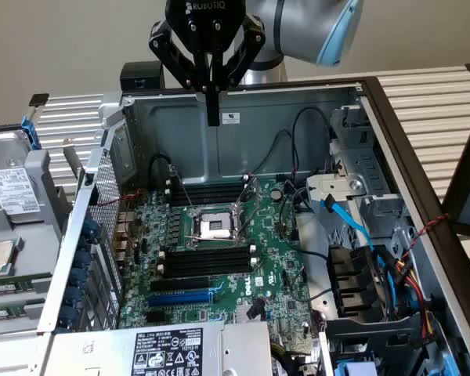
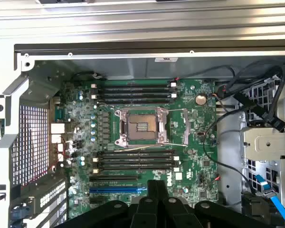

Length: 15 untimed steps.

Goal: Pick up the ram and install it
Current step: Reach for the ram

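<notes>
Two black fingers (image 1: 212, 106), pressed together and empty, hang at upper centre over the open grey computer case (image 1: 243, 125). What looks like the ram (image 1: 8, 286), a thin green stick, lies crosswise at lower left, well apart.

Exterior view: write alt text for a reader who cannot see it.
The robot's gripper, shut and empty, hangs above an open computer case. Below lies the green motherboard, with a bare processor socket between two banks of black memory slots.
</notes>
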Each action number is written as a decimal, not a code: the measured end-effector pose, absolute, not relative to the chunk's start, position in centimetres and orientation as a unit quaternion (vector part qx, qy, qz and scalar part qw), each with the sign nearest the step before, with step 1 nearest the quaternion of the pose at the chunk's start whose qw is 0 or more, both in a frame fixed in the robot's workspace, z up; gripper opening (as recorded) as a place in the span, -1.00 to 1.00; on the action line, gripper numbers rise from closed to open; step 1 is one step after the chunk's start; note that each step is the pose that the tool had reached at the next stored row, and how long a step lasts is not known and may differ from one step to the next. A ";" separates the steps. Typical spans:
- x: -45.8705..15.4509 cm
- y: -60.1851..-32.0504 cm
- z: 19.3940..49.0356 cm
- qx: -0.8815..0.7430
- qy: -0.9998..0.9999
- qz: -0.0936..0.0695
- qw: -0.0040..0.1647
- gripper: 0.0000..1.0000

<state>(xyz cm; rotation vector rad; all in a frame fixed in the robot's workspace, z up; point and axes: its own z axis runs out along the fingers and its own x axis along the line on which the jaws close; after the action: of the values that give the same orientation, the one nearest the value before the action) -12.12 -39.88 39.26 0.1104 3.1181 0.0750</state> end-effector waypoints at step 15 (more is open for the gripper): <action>-12.4 -39.9 39.2 0.035 0.999 0.024 0.010 -0.80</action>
<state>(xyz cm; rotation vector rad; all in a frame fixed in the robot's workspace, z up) -12.44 -39.88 39.18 0.1105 3.1184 0.0751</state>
